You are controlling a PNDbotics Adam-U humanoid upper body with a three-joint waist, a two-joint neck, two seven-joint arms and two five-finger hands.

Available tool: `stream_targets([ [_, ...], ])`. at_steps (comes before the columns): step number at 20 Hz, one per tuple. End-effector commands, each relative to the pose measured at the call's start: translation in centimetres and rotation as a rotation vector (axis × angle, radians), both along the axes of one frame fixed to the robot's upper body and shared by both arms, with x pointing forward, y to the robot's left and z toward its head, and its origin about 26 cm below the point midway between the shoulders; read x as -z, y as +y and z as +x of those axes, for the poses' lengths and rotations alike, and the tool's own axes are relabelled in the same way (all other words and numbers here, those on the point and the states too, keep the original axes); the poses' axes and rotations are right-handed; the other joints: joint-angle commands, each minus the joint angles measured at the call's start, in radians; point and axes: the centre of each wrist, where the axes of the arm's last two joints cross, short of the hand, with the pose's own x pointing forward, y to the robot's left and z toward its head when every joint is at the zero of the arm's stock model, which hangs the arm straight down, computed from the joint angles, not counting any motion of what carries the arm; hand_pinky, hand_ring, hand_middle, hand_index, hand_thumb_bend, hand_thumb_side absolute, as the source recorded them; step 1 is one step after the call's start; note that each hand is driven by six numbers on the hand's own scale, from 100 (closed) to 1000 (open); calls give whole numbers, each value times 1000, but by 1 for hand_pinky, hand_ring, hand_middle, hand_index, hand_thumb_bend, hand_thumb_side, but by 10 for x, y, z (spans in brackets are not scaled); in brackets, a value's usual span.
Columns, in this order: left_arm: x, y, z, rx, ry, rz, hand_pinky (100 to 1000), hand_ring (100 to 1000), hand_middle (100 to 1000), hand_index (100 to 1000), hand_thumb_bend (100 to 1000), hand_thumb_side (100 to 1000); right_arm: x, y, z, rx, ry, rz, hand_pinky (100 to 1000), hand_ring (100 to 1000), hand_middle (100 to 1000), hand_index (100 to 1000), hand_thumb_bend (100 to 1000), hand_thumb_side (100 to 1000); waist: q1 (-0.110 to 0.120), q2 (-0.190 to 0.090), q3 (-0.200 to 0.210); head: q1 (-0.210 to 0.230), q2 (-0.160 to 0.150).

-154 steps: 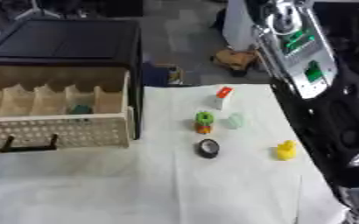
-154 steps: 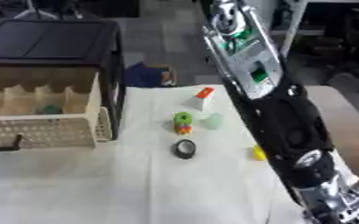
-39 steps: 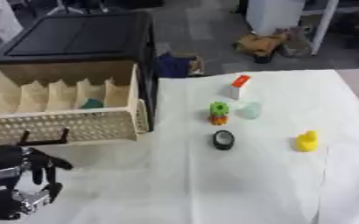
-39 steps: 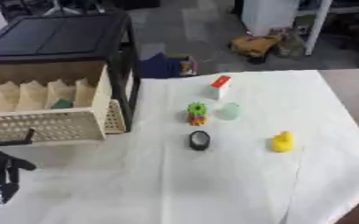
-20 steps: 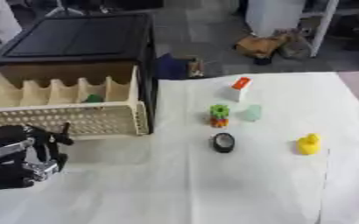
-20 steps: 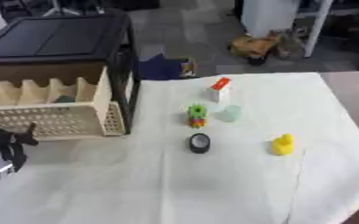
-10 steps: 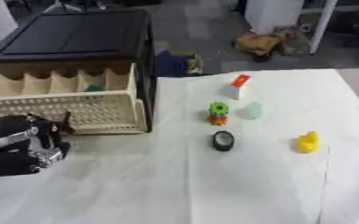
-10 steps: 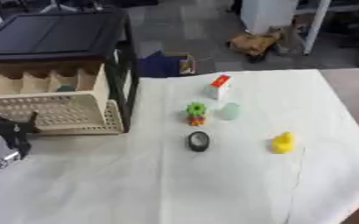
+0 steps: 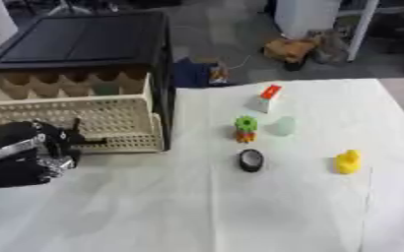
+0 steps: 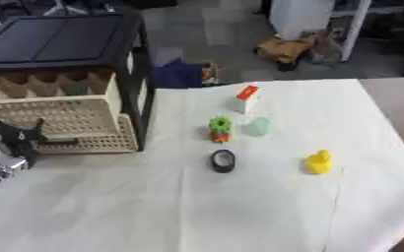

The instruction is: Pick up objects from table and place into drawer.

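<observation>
The left hand (image 9: 35,152) is showing at the left edge of the left eye view, directly in front of the drawer (image 9: 76,118); its fingers are curling at the dark handle (image 9: 89,142) on the drawer's perforated front panel, though whether they are actually closing around that handle cannot be told; the right hand is appearing in neither view. The drawer, a cream tray with partitioned compartments, is projecting part-way from a black cabinet (image 9: 84,42) at the table's far left; a small green item (image 9: 107,90) is lying in one of the rear compartments. The remaining task objects are sitting on the white table covering (image 9: 240,206), well apart from the drawer: a small white box with a red top (image 9: 266,98) is standing farthest back; a green and orange toy (image 9: 245,128) is standing nearer, with a pale translucent cup-like object (image 9: 282,126) just beside it on its right; a black ring-shaped object (image 9: 251,160) is lying in front of the toy; a yellow duck (image 9: 349,161) is sitting to the right, apart from the others.
</observation>
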Motion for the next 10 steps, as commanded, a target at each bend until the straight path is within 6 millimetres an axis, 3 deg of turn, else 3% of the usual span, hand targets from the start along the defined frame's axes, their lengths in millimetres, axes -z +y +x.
stream_targets([
  [1, -14, 4, 2, -20, -62, 2, 484, 704, 707, 971, 100, 1000, -11, 0, -3, -2, -36, -19, 702, 615, 636, 898, 321, 1000, -1, -13, -3, 3, -14],
  [10, -17, 3, 13, -43, -118, -3, 483, 702, 703, 978, 100, 1000, -11, 0, -3, -8, -36, -23, 703, 613, 635, 898, 324, 1000, 1, -9, -9, 7, -16],
])
